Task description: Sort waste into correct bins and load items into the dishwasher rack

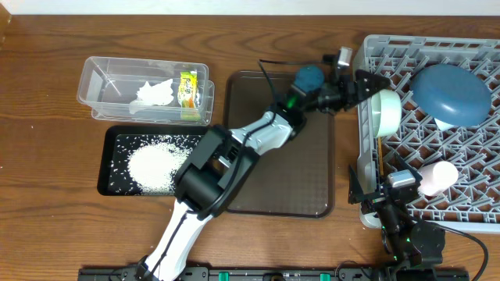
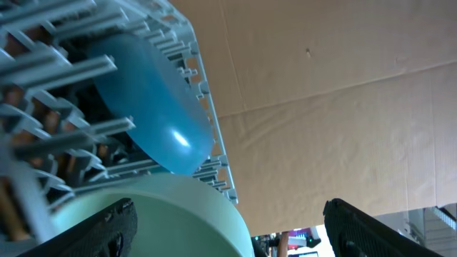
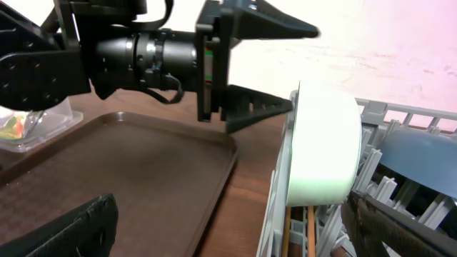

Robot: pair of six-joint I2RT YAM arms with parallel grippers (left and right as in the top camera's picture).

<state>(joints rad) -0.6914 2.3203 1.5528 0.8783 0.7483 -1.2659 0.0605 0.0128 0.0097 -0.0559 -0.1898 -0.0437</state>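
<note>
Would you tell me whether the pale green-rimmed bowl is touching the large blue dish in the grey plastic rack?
Apart. The overhead view shows grey rack lattice between the pale green-rimmed bowl and the large blue dish.

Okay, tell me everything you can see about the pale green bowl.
The pale green bowl looks smooth, plastic or ceramic, whitish with a greenish rim. It stands on edge at the left side of the grey rack, beside the blue dish. The left gripper is open right at it; whether a finger touches cannot be told.
</note>
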